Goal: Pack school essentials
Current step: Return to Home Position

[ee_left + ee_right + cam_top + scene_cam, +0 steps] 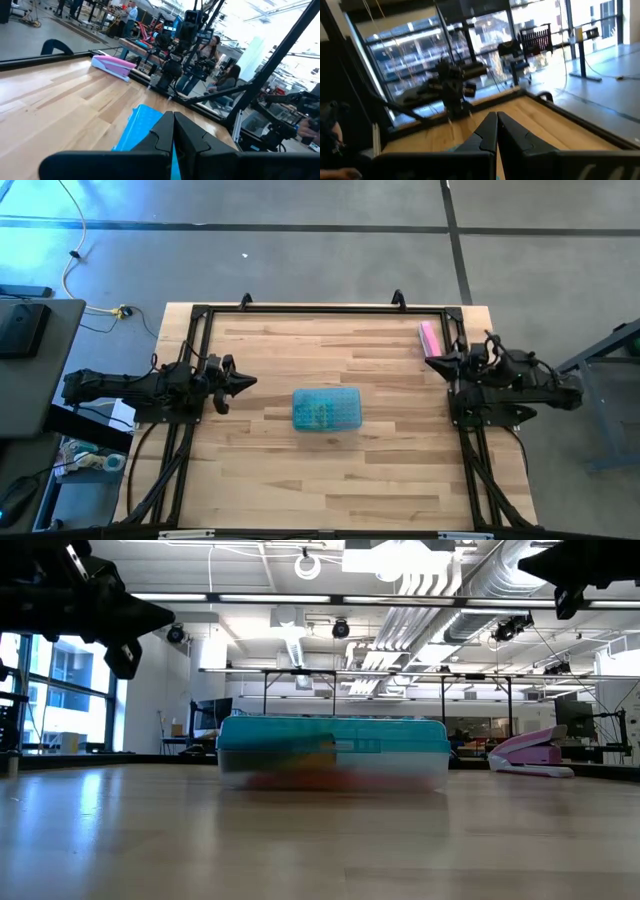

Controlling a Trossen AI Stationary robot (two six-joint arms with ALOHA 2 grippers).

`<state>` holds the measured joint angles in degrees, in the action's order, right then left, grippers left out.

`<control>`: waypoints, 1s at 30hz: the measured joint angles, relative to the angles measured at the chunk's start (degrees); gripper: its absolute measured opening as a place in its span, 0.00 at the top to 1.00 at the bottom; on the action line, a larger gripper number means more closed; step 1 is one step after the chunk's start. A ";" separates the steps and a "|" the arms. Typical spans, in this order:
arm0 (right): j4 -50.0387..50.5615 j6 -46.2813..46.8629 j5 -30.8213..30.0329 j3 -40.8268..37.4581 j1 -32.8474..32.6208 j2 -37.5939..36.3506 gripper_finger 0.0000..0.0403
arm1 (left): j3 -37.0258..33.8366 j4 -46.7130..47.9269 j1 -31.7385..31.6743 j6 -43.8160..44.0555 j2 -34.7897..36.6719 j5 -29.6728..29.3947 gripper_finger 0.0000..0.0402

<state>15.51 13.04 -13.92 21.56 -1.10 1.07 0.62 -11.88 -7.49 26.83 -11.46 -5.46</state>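
wooden table (300, 490), near to far. centre of the high view: teal-lidded clear plastic case (326, 410), lid down, flat on the wood, long side running left-right. school essentials (315, 776) are inside it. the low view shows them through the clear wall only as an orange/red/yellow smear, so i can't split out single items.

left gripper (246, 381) sits mid-left in the high view, raised off the wood, tips aimed at the case and well apart from it. its fingers (162, 137) are pressed together tip to tip.

right gripper (433, 362) sits mid-right by the table's right rail, also raised, tips aimed left. its fingers (487, 135) are together too.

further back, upper right of the high view: pink stapler (431, 337) on the wood, just beyond the right gripper's tips.

past the table's far edge, left wrist view: seated people (215, 50) and other rigs.
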 joint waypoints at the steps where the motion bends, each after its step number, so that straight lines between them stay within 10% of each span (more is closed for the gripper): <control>1: 0.76 -0.01 -0.01 0.00 0.00 0.11 1.00 | 0.00 0.01 0.00 0.00 0.00 -0.26 1.00; 30: -11.81 7.50 11.97 -17.00 -0.04 -0.45 1.00 | 0.04 0.50 0.02 -9.59 0.00 -1.20 1.00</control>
<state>3.71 20.53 -1.96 4.56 -1.15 0.62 0.67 -11.38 -7.46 17.24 -11.46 -6.66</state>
